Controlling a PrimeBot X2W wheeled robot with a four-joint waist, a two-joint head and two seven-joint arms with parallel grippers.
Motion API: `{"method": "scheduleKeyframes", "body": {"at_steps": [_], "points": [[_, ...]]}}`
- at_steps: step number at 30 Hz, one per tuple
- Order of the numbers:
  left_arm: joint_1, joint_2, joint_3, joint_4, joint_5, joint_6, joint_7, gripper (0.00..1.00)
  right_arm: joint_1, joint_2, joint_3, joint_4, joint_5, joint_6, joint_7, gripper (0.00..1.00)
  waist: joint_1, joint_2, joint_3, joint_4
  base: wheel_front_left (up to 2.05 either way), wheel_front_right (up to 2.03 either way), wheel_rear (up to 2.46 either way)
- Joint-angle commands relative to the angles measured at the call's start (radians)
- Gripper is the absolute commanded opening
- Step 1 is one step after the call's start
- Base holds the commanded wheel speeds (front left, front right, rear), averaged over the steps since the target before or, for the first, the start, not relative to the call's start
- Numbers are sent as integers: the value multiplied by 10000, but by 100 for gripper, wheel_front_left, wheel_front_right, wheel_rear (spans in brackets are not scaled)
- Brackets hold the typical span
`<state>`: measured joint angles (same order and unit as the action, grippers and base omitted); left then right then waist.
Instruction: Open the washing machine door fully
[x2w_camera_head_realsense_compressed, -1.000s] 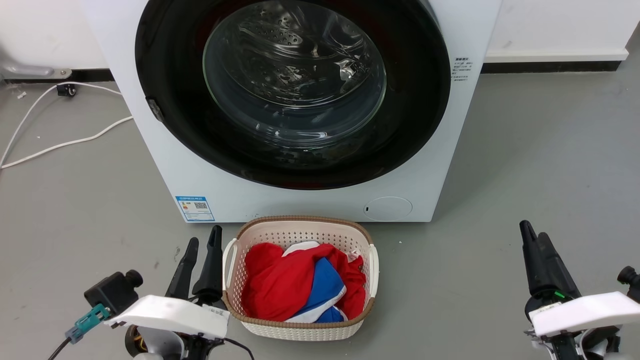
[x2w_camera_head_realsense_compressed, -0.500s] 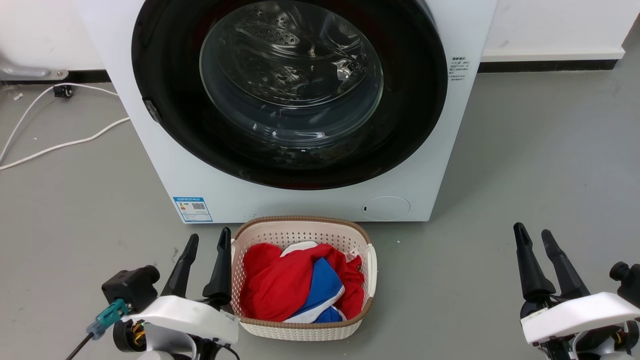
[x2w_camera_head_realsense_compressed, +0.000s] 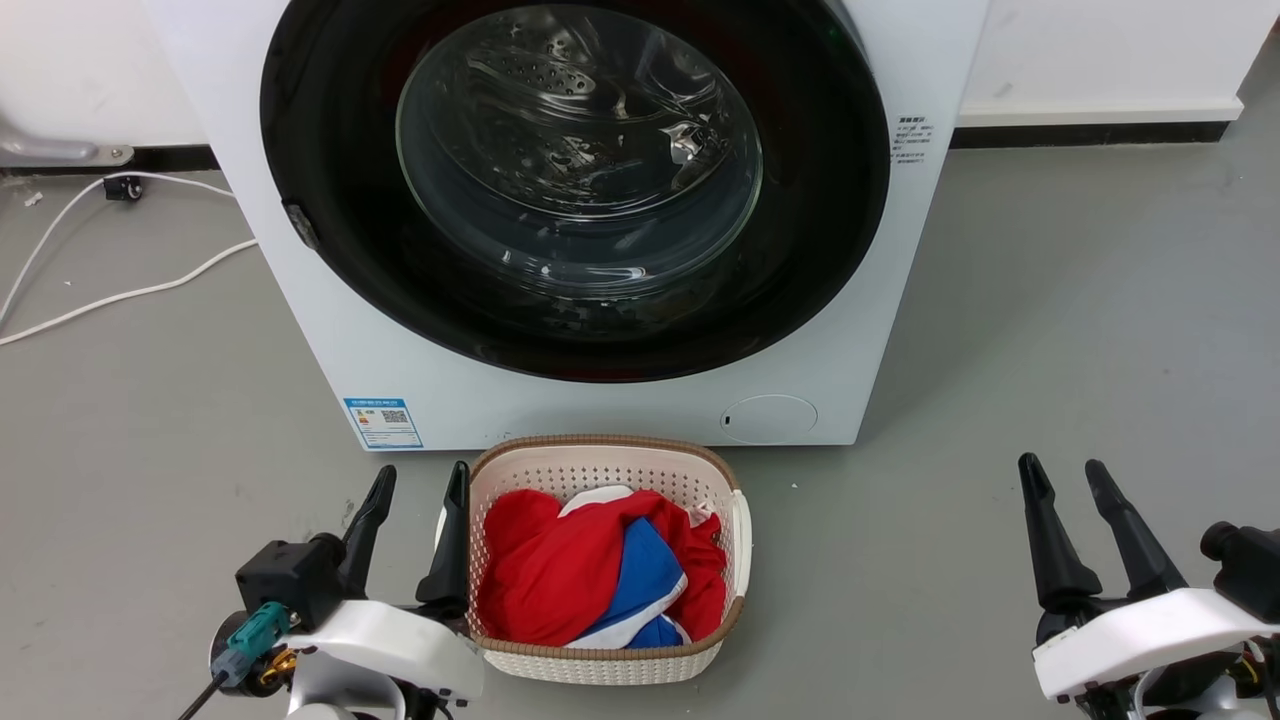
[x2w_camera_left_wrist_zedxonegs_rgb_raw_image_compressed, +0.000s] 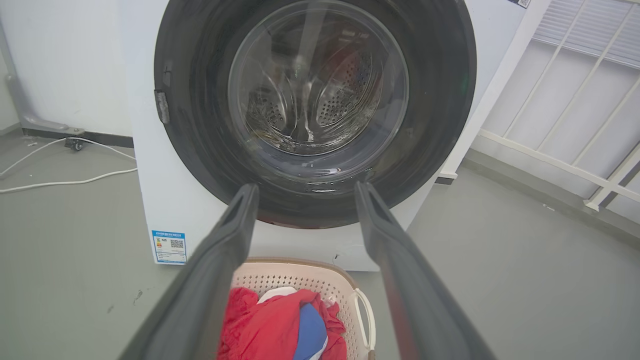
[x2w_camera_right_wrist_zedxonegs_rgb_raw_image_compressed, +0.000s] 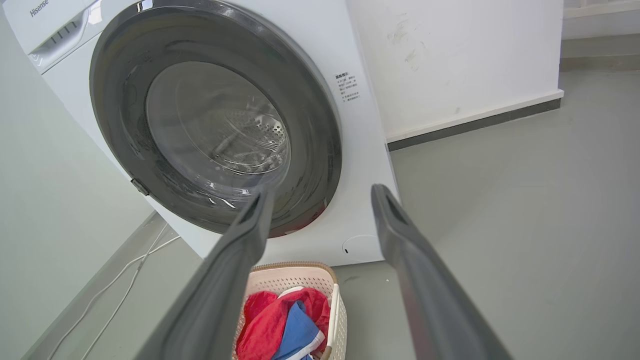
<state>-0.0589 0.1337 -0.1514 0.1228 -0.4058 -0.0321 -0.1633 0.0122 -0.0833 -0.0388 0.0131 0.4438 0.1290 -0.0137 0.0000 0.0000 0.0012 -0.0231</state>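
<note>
The upper edge of the head view is cutting off the top of the washing machine door (x2w_camera_head_realsense_compressed: 575, 185); the door is sitting at the centre of the white machine front (x2w_camera_head_realsense_compressed: 330, 340), lying flat against it, nearly as wide as the cabinet; reflections are blurring the perforated steel drum behind its bulging clear glass, and the glossy black ring around the glass is mirroring the room; a small grey metal piece (x2w_camera_head_realsense_compressed: 300, 225) is sitting on the ring's left rim, too small to identify; the print on the blue label (x2w_camera_head_realsense_compressed: 383, 423) and on the side sticker (x2w_camera_head_realsense_compressed: 912, 137) is too fine to read.

The left gripper (x2w_camera_head_realsense_compressed: 422, 470) is hovering low at the left, its dark tapered fingers moderately spread and holding nothing; its inner finger is overlapping the basket's left handle, and I cannot tell whether they are touching; the right gripper (x2w_camera_head_realsense_compressed: 1061, 463) is hovering well to the right over bare grey floor, likewise spread and empty.

The cream perforated basket (x2w_camera_head_realsense_compressed: 600, 455), brown-rimmed and rounded, is standing just before the machine, holding crumpled red, blue and white cloth (x2w_camera_head_realsense_compressed: 560, 570); a round white flap (x2w_camera_head_realsense_compressed: 768, 418) is lying flush in the lower front; a white cable (x2w_camera_head_realsense_compressed: 120, 295) is curling across the floor at the left.
</note>
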Motion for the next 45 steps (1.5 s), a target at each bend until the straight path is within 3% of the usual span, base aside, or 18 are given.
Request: {"method": "scheduleKeyframes", "body": {"at_steps": [1,20,45], "points": [[14,99,-67,-77,299,72,-94,100,50,2,0,-166,-317,20,10,100,0,0,-12,-4,0,0,0],[105,331,-413,38,1688,371,-524,100,293,173,-24,-436,-2147,23,-24,100,0,0,-65,-22,0,0,0],[267,-50,-31,332,2450,-6,-977,100,294,303,-90,-352,-3523,26,-369,100,0,0,-114,-82,0,0,0]]}}
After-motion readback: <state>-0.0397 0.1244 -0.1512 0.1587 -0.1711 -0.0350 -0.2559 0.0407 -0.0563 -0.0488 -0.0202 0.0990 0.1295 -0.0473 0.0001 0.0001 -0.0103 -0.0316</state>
